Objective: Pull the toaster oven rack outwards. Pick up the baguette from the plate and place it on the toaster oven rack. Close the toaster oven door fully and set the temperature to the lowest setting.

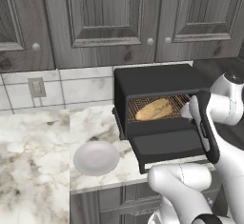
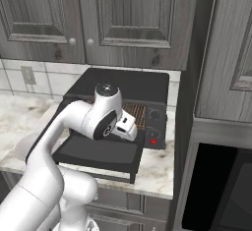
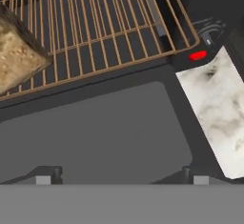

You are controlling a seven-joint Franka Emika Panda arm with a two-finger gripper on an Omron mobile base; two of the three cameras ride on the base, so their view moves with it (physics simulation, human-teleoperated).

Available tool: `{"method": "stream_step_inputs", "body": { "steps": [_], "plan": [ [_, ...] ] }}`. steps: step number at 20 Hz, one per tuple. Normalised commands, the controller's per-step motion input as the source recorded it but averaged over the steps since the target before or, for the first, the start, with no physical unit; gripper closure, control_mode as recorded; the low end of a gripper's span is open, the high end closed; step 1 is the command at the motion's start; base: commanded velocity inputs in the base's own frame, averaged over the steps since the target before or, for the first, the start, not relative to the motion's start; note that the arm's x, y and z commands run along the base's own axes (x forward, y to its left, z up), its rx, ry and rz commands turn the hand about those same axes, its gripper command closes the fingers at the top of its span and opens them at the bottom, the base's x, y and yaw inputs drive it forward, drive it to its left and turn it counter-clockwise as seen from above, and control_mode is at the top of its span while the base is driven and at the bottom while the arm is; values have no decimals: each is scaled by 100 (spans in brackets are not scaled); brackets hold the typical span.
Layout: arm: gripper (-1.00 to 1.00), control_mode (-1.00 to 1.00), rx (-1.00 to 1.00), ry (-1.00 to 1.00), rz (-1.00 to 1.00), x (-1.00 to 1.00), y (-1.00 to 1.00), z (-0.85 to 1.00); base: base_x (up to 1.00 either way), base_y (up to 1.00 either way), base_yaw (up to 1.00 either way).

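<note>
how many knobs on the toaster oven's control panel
2 on the toaster oven: upper knob near the panel's top, lower knob under it, above the red light. The arm may hide others.

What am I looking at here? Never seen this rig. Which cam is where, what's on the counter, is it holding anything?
It is a rendered kitchen with a white robot arm on a base that can drive. Two pictures come from cameras on the base, behind the arm to its left and right. The third comes from a camera on the hand, looking down along the end effector.

On the marble counter stands a black toaster oven. The toaster oven door is folded down open. The baguette lies on the toaster oven rack inside. The plate sits bare on the counter, left of the oven.

The end effector is open and holds nothing; it hangs over the open door. The oven's control panel, with knobs and a red light, is on its right side.
</note>
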Motion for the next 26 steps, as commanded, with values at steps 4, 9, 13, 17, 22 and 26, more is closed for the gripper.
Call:
{"method": "stream_step_inputs", "body": {
  "steps": [4, 9, 13, 17, 22, 26],
  "plan": [
    [-100, -100, -2, -5, 1, 3, -7, 0, 0, 0, 0],
    [-100, -100, -3, -4, 0, 16, 0, 0, 0, 0, 0],
    [-100, -100, -2, 0, 0, 21, 0, 0, 0, 0, 0],
    [-100, -100, -2, 0, 0, 34, 0, -1, 0, 0, 0],
    [-100, -100, 0, 0, 0, 34, 0, -24, 0, 0, 0],
    [-100, -100, 0, 0, 0, 10, 0, -28, 0, 0, 0]
  ]
}}
